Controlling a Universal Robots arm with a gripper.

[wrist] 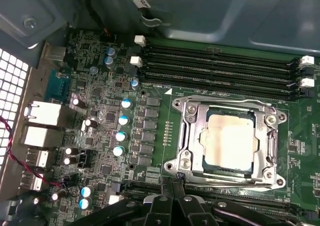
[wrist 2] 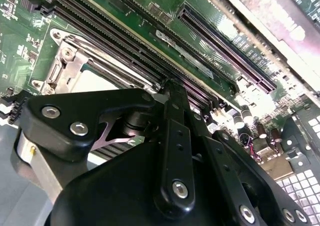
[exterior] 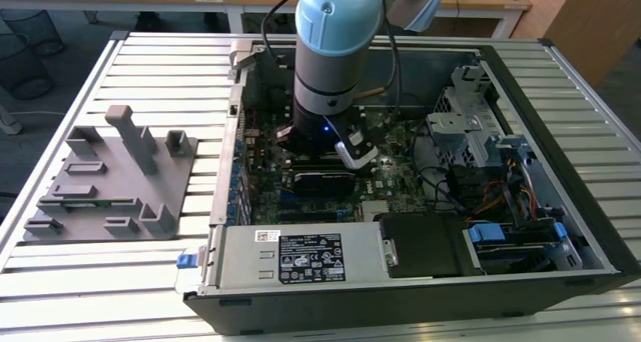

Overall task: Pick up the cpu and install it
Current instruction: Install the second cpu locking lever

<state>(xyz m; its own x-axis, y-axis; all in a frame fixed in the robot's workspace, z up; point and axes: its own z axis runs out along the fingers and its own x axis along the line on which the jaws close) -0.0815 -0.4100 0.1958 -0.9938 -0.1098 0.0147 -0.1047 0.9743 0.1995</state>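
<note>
While my arm (exterior: 335, 49) drops from the top centre of the exterior view into the open computer case (exterior: 561, 207), the grey fixture (exterior: 110, 181) sits at left on the slatted desk (exterior: 100, 282). My claw (wrist 2: 172, 94) fills the lower second wrist view — it is pinched shut on nothing. Right of centre in the first wrist view, the cpu (wrist: 229, 140) lies inside the metal-framed socket (wrist: 182, 136) — memory slots (wrist: 220, 66) above it.
</note>
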